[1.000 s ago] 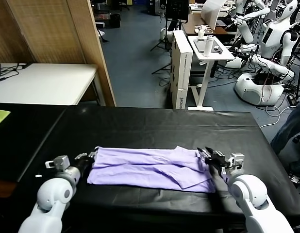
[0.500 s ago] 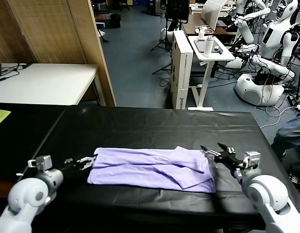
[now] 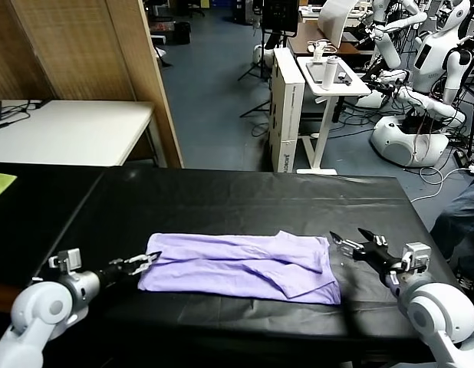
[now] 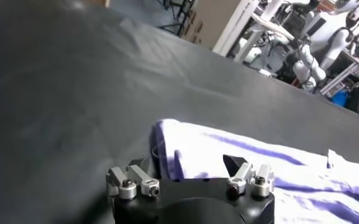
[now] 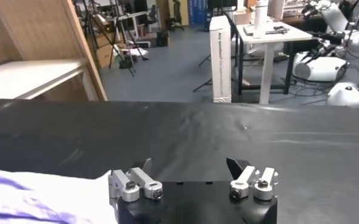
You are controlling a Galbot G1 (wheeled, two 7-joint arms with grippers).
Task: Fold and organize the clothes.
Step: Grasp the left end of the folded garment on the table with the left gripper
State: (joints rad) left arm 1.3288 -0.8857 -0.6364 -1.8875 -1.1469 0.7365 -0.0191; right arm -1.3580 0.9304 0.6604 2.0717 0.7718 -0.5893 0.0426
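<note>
A lavender T-shirt is lying folded into a long flat band across the middle of the black surface. The left hand is reaching in low from the robot's left, its fingers spread and empty, the tips sitting just at the shirt's left edge. The right hand is hovering just off the shirt's right end, pointing toward it with its fingers splayed wide, gripping nothing. Both arms are stretching inward above the surface.

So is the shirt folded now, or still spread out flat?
Folded. The T-shirt lies as a long narrow band on the black table, layers overlapping, sleeves tucked in; both grippers are open and off it.
</note>
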